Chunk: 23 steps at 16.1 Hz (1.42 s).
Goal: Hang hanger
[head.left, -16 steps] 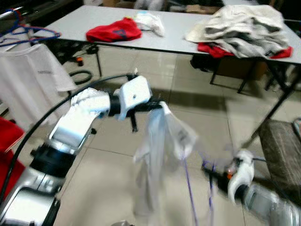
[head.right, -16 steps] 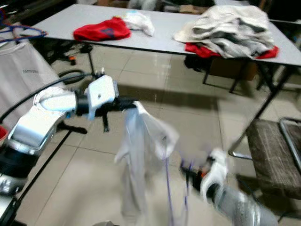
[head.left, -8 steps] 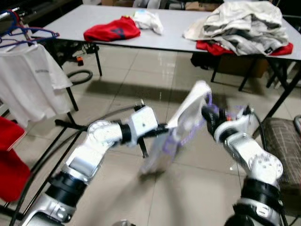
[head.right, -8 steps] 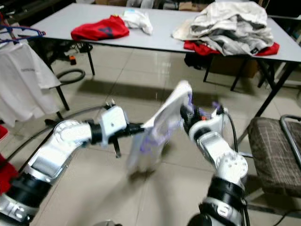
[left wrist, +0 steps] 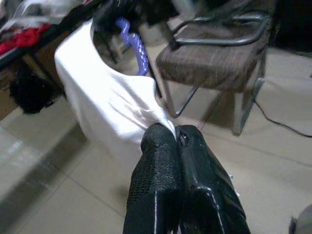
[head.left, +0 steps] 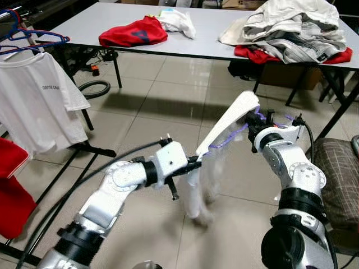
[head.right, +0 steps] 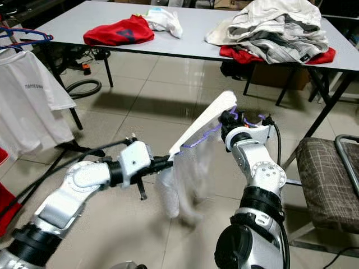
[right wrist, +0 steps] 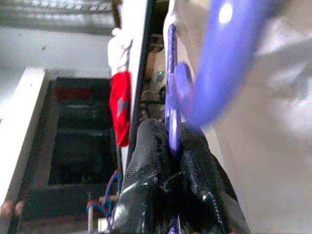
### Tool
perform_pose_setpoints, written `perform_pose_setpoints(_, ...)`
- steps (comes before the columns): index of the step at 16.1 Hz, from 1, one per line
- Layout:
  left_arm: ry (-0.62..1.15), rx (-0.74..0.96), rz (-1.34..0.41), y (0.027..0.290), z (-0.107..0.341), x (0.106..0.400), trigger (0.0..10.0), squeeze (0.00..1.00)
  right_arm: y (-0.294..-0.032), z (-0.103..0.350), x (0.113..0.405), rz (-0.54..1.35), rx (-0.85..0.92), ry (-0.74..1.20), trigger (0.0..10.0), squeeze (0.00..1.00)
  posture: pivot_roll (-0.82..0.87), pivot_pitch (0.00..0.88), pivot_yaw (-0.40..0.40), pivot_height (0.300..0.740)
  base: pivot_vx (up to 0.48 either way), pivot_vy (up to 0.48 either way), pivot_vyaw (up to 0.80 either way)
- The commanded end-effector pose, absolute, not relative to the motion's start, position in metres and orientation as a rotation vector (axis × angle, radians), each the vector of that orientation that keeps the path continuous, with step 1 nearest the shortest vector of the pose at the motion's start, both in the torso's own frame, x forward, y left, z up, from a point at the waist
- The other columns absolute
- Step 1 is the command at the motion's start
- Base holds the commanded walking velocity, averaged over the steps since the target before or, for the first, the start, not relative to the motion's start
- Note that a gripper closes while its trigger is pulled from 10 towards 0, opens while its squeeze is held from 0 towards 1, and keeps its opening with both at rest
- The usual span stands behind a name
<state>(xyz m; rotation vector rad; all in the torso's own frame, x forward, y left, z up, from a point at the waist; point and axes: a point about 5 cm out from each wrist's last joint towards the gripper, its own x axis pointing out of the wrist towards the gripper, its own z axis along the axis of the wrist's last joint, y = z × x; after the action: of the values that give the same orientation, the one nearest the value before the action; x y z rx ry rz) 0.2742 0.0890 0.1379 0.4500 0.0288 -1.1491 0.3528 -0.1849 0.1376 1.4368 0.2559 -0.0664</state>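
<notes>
In front of us the left gripper (head.left: 196, 163) and the right gripper (head.left: 251, 126) hold one garment (head.left: 224, 126) between them, above the floor (head.left: 146, 106). The right gripper is higher and farther from us, closed on the hanger (right wrist: 171, 112) inside the garment; the left gripper pinches the garment's upper edge. Behind them stands the surface (head.left: 90, 22), with a folded shirt (head.left: 133, 31) on its left part and a clothes pile (head.left: 294, 31) on its right. At far left a T-shirt (head.left: 33, 101) hangs. A chair (head.left: 336, 174) stands at the right.
</notes>
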Motion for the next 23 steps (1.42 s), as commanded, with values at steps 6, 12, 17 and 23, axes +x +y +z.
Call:
perform_pose_setpoints(6, -0.074, 0.347, -1.28, 0.08, 0.173, 0.262, 10.0, 0.0, -0.19, 0.141, 0.362, -0.123, 1.462, 0.23, 10.0, 0.0, 0.02, 0.044, -0.002, 0.74, 0.0, 0.0, 0.0)
perform_pose_setpoints(12, -0.174, 0.398, -1.272, 0.055, 0.188, 0.267, 10.0, 0.0, -0.171, 0.132, 0.362, -0.134, 1.43, 0.304, 10.0, 0.0, 0.01, 0.048, -0.002, 0.74, 0.0, 0.0, 0.0)
perform_pose_setpoints(17, -0.279, 0.299, -1.367, 0.047, 0.224, 0.268, 10.0, 0.0, -0.157, 0.122, 0.359, -0.157, 1.401, 0.366, 10.0, 0.0, 0.02, 0.05, 0.0, 0.74, 0.0, 0.0, 0.0)
perform_pose_setpoints(23, -0.034, 0.689, -1.381, 0.035, 0.151, 0.26, 10.0, 0.0, -0.152, 0.134, 0.363, -0.149, 1.498, 0.339, 10.0, 0.0, 0.01, 0.049, 0.002, 0.74, 0.0, 0.0, 0.0)
